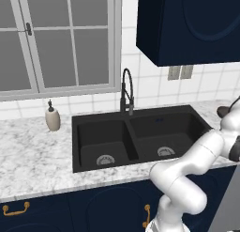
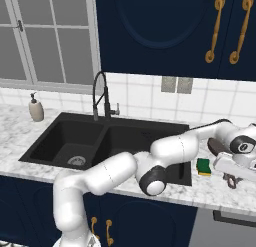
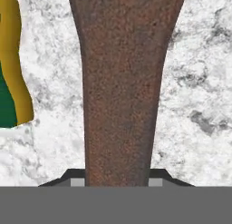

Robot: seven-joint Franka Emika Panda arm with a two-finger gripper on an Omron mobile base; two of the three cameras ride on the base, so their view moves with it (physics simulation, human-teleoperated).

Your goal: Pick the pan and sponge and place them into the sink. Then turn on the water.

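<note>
On white marble counter beside black sink, gripper clamped on pan handle.

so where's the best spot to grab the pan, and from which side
By its handle, from above: it is a long, narrow bar lying flat on the counter, slim enough for the jaws to straddle. The gripper is already shut on it there, with the sponge clear to one side.
</note>
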